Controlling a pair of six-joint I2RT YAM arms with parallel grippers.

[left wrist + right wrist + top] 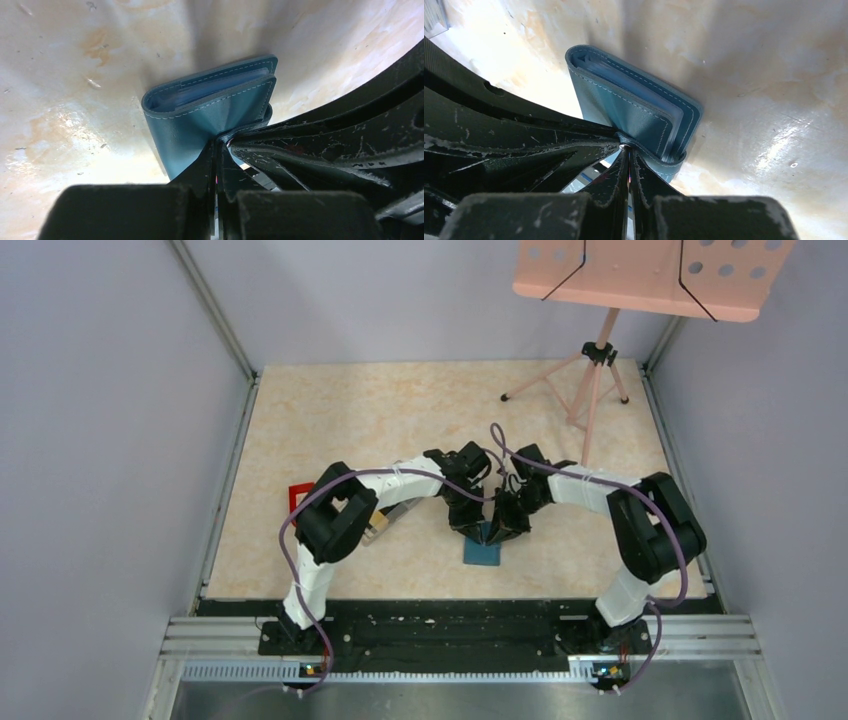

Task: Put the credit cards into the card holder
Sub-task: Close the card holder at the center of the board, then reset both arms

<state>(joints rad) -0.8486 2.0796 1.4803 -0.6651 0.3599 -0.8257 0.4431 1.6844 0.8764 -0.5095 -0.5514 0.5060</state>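
Observation:
The teal card holder (482, 552) lies folded shut on the table, just in front of both grippers. Pale blue pocket edges show between its covers (210, 92). My left gripper (218, 142) is shut, its tips pressing on the top cover (200, 120), which creases toward them. My right gripper (626, 148) is also shut, its tips at the small silver snap where the strap tab (669, 167) wraps round the edge. The two grippers (465, 523) (503, 525) meet tip to tip over it. A gold-yellow bit (377, 525), possibly one of the credit cards, peeks out under the left arm.
A clear plastic box (400, 512) lies under the left forearm and a small red object (298, 496) sits behind the left elbow. A pink music stand (650, 270) on a tripod (595, 390) stands at the back right. Grey walls close in both sides.

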